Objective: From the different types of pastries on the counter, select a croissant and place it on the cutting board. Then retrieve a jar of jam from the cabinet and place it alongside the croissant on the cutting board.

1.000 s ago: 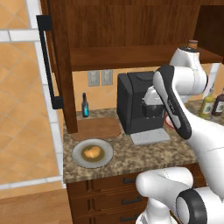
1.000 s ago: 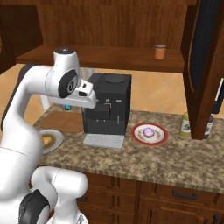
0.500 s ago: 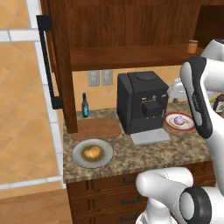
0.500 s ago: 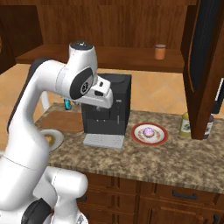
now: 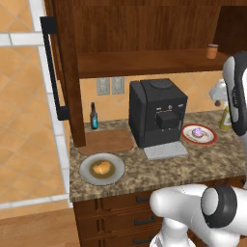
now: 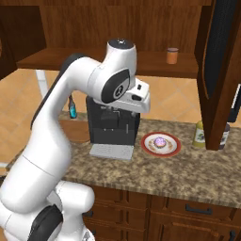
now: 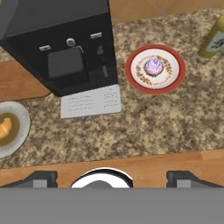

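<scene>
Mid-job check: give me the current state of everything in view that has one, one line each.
Croissant: on grey plate, untouched.
Cutting board: bare.
Jar of jam: upright on shelf.
Cabinet door: open.
Frosted pastry: on red-rimmed plate.
Tool: open, holding nothing.

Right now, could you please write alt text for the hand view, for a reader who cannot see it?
Looking down on a granite counter: a black coffee machine at centre-left, a pink-frosted pastry on a red-rimmed plate to its right, and a croissant on a grey plate at the left edge.
</scene>
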